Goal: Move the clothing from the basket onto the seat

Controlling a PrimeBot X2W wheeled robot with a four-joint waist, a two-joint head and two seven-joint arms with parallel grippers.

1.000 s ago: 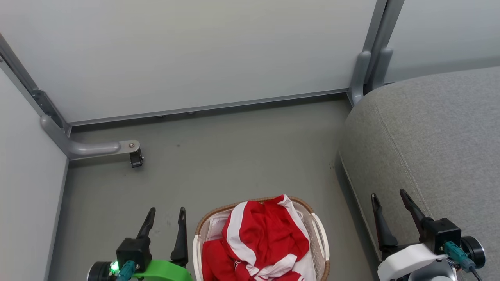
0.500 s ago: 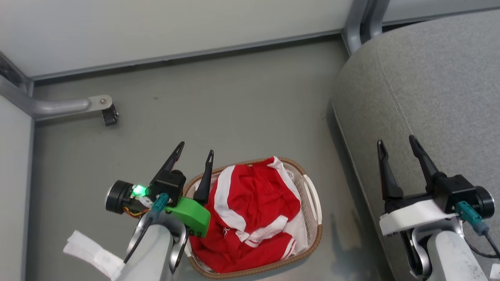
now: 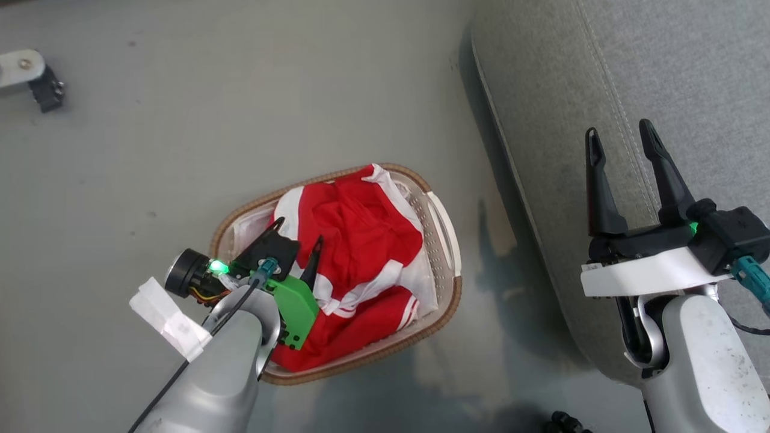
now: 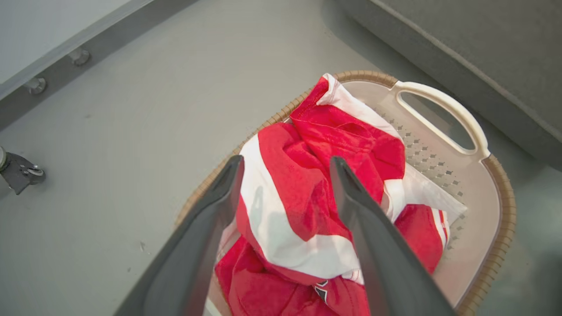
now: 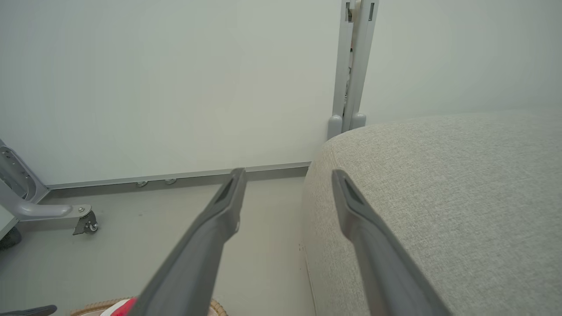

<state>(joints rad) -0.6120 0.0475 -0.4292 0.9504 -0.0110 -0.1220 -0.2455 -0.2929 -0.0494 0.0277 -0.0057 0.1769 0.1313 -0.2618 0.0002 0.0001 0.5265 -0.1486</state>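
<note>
Red clothing (image 3: 361, 252) with white stripes lies bunched in the oval white basket (image 3: 442, 228) with a brown woven rim, on the floor left of the grey seat (image 3: 662, 72). My left gripper (image 3: 298, 231) hangs open over the basket's left half, its fingers pointing down at the heap. In the left wrist view the clothing (image 4: 303, 184) shows between that gripper's (image 4: 285, 164) spread fingers, which hold nothing. My right gripper (image 3: 619, 135) stands open above the seat's front edge, apart from the basket; in the right wrist view it (image 5: 287, 175) straddles the seat (image 5: 439, 197) corner.
The grey floor (image 3: 180, 120) spreads around the basket. A grey frame foot with a black caster (image 3: 42, 90) sits far left; the same caster (image 5: 85, 221) shows below pale wall panels (image 5: 175, 87). A white paper tag (image 3: 168, 316) hangs from my left arm.
The head camera has tilted down, so the whole scene slid up and left. My left gripper has moved from beside the basket to above the clothing. Both grippers stay open.
</note>
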